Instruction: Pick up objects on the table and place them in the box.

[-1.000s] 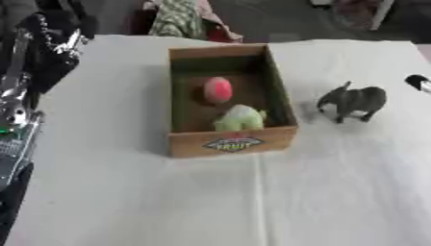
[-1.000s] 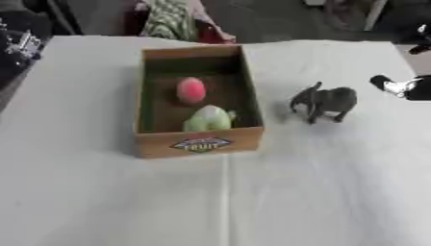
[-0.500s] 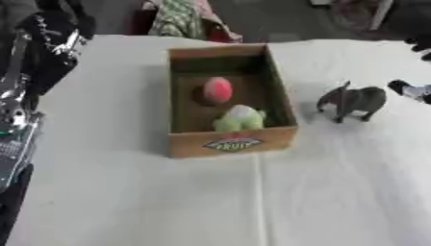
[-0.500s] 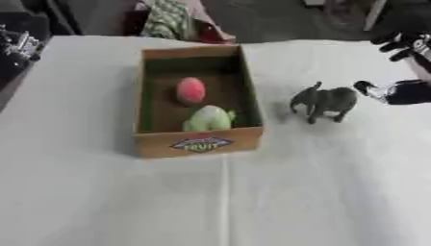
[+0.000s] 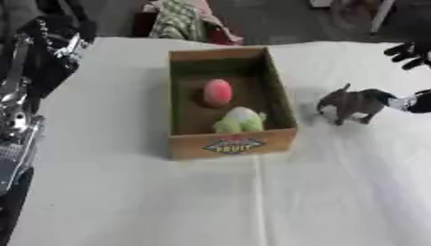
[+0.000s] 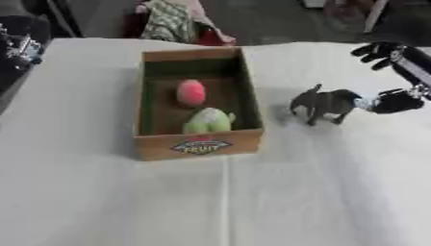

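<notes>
A cardboard fruit box (image 6: 198,145) stands in the middle of the white table. Inside it lie a pink rounded thing (image 6: 191,92) and a green and white soft toy (image 6: 208,121). A dark grey toy elephant (image 6: 323,103) stands on the cloth just right of the box, apart from its wall. My right hand (image 6: 397,102) reaches in from the right edge, open. Its thumb is at the elephant's rear end and its fingers (image 6: 376,49) are spread higher up, behind the toy. My left arm (image 5: 23,96) lies along the left edge; its hand is hard to make out.
Past the table's far edge lie a pile of patterned cloth (image 6: 171,21) and some dark furniture. The table (image 6: 252,202) is covered with a white cloth with a crease running forward from the box.
My right hand has come in from the right edge toward the elephant, and its thumb now reaches the toy's rear. The elephant and the box stay where they were.
</notes>
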`<action>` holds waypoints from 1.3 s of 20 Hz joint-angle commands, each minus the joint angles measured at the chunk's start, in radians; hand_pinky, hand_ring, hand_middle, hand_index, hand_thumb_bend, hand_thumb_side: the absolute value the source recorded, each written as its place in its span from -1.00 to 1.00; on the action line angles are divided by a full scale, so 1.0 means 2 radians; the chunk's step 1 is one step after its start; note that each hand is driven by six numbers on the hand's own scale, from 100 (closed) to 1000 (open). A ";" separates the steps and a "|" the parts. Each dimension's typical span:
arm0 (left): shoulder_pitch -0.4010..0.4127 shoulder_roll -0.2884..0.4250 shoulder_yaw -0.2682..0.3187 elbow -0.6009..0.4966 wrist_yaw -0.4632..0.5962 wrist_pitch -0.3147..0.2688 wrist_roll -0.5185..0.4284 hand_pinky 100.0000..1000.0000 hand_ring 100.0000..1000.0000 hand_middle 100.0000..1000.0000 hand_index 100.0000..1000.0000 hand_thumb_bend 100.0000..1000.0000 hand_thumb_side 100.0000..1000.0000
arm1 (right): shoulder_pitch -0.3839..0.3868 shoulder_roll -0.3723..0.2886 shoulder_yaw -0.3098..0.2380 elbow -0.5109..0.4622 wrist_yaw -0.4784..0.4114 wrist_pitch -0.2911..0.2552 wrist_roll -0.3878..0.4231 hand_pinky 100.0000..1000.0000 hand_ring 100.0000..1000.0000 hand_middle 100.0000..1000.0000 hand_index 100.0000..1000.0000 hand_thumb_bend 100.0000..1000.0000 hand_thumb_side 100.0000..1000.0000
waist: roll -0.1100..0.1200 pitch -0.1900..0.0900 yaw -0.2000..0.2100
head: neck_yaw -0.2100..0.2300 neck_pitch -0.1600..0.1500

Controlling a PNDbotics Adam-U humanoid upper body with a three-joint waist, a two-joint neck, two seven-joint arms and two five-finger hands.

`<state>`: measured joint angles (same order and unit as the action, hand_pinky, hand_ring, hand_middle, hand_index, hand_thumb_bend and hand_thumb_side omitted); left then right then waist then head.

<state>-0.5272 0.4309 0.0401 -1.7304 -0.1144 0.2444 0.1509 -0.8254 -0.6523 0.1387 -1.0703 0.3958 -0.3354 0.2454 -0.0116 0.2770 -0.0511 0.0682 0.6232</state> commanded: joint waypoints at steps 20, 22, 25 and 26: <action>-0.006 0.006 0.005 -0.009 0.000 -0.001 -0.005 0.10 0.08 0.09 0.48 0.06 0.15 | -0.009 0.007 0.014 0.015 0.016 -0.020 0.069 0.48 0.63 0.61 0.73 -0.37 -1.00 | 0.001 -0.009 0.004 | -0.001 -0.005; -0.006 0.005 0.005 -0.009 0.000 -0.001 -0.006 0.10 0.08 0.09 0.48 0.06 0.15 | -0.003 0.004 0.016 0.011 0.015 -0.022 0.076 0.48 0.61 0.58 0.73 -0.38 -1.00 | 0.001 -0.009 0.004 | -0.001 -0.005; -0.005 0.005 0.006 -0.009 0.001 -0.002 -0.007 0.10 0.08 0.09 0.48 0.05 0.15 | 0.004 0.000 0.017 0.005 0.011 -0.021 0.086 0.46 0.55 0.54 0.70 -0.40 -1.00 | 0.001 -0.009 0.004 | -0.002 -0.005; -0.004 0.005 0.006 -0.009 0.001 -0.002 -0.007 0.10 0.08 0.09 0.48 0.05 0.15 | 0.005 -0.001 0.017 0.004 0.011 -0.020 0.089 0.46 0.54 0.54 0.69 -0.40 -1.00 | 0.001 -0.009 0.004 | -0.002 -0.005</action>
<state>-0.5271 0.4300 0.0403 -1.7304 -0.1144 0.2433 0.1387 -0.8018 -0.6199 0.1744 -1.0414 0.4194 -0.3758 0.4151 -0.0086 0.2773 -0.0427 0.0673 0.6226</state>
